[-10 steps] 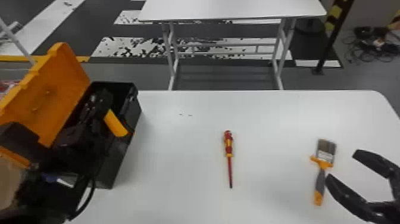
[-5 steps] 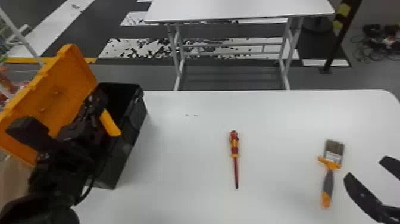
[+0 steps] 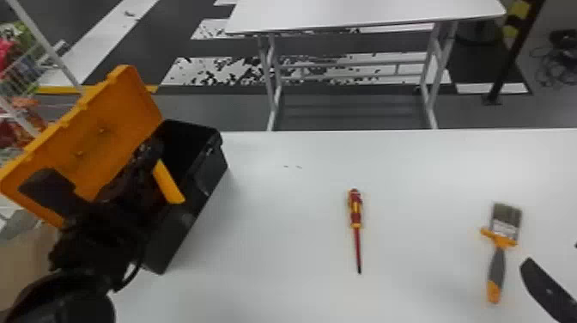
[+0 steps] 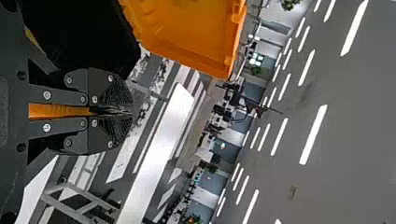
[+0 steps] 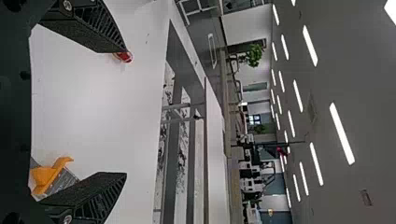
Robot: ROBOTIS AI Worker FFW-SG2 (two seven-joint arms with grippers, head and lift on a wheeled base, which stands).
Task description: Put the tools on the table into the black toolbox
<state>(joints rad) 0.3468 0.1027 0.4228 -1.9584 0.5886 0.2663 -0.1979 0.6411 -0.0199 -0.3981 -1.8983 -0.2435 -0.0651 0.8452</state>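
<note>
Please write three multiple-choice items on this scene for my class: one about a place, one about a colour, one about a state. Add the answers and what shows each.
1. Where does the screwdriver lie?
A) On the white table, between the black toolbox and the paintbrush
B) Inside the toolbox
C) On the floor

2. What colour is the toolbox's lid?
A) Blue
B) Green
C) Orange

3. How do the fingers of the right end effector stand?
A) Pressed together
B) Spread apart
C) Clamped on the screwdriver

Answers:
1: A, the head view shows it on the tabletop between those two.
2: C, its raised inner face is orange.
3: B, the right wrist view shows a wide gap between them.
</note>
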